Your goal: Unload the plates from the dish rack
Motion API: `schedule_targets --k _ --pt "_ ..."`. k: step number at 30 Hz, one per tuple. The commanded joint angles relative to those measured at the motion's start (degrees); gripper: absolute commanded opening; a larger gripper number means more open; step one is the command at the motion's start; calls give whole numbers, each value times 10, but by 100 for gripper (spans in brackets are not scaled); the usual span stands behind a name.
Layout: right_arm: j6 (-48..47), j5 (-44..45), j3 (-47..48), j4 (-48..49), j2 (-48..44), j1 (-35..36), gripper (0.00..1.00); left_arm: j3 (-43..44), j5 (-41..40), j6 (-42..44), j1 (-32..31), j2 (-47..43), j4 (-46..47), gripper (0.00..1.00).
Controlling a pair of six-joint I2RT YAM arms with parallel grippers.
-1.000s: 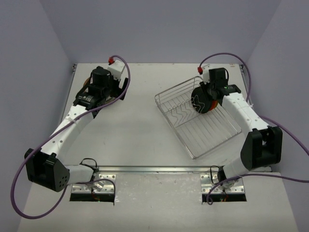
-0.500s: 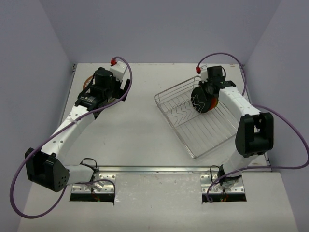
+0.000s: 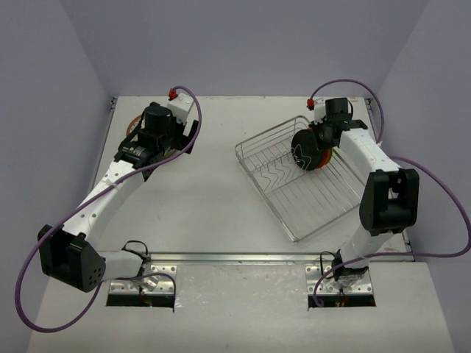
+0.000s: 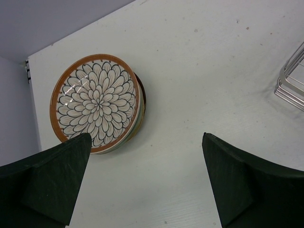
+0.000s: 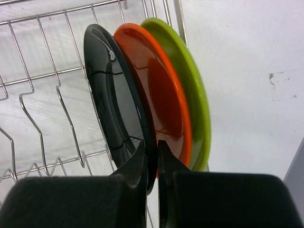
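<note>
The dish rack (image 3: 259,137) (image 5: 43,76) sits at the right of the table, and three plates stand on edge in its far corner. They are a black plate (image 5: 111,90) (image 3: 301,149), an orange plate (image 5: 164,90) and a lime green plate (image 5: 194,85). My right gripper (image 5: 153,154) (image 3: 319,137) is shut on the rim of the black plate, one finger on each face. At the far left lies a stack of plates (image 4: 96,102) (image 3: 131,122) topped by a cream petal-patterned one. Beside that stack my left gripper (image 4: 147,183) (image 3: 136,149) hangs open, holding nothing.
A corner of the rack (image 4: 292,80) shows at the right edge of the left wrist view. The table's far left edge and the wall run close behind the plate stack. The rack's zigzag dividers (image 5: 28,118) lie left of the black plate.
The right gripper has closed onto the black plate's rim, and the right arm has moved slightly lower over the rack. The left arm held almost still beside the stack, staying open.
</note>
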Motion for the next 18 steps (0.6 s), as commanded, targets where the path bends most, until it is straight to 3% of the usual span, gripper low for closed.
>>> schedule_targets --k 1,9,12,16,18 --pt "18 -45 44 0 -73 -1 0 26 11 -14 -6 2 17 100" --pt "-27 0 91 15 -140 -1 0 74 50 -36 -6 20 -8 100" --pt "-16 -30 103 6 -164 -1 0 97 146 -49 -5 21 -20 100" --pt "36 -174 113 -32 -191 0 0 108 325 -87 -5 15 -13 98" --pt "73 -242 109 -43 -197 1 0 117 408 -110 -5 22 -12 91"
